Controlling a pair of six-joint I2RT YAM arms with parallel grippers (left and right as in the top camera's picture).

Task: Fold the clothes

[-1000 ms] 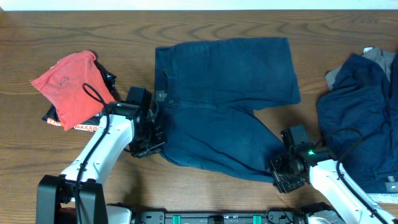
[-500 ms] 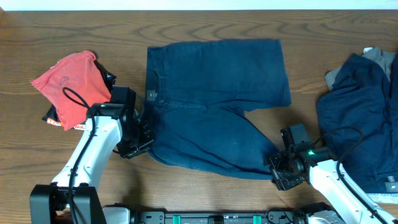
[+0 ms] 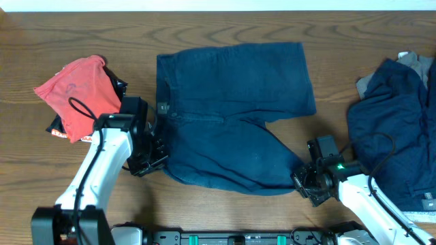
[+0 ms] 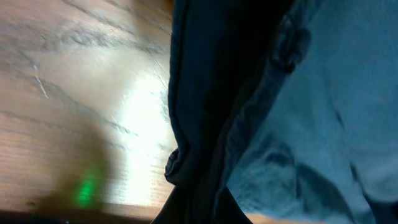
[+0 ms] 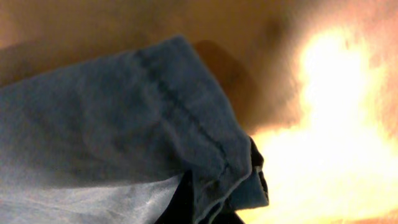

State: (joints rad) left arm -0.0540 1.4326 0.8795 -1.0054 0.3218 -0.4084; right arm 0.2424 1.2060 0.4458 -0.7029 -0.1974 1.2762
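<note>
Dark navy shorts lie spread flat in the middle of the wooden table, waistband to the left and legs to the right. My left gripper is shut on the near corner of the waistband; in the left wrist view the dark cloth bunches into the jaws at the bottom edge. At the near leg's hem sits my right gripper, shut on it. The right wrist view shows the stitched hem folded down into the jaws.
A red garment lies on a black printed piece at the far left. A pile of navy clothes with a grey piece sits at the right edge. Bare wood runs along the back.
My left gripper has dragged the waistband to the left, shifting and stretching the shorts. My right gripper, open before, has shut on the near leg's hem.
</note>
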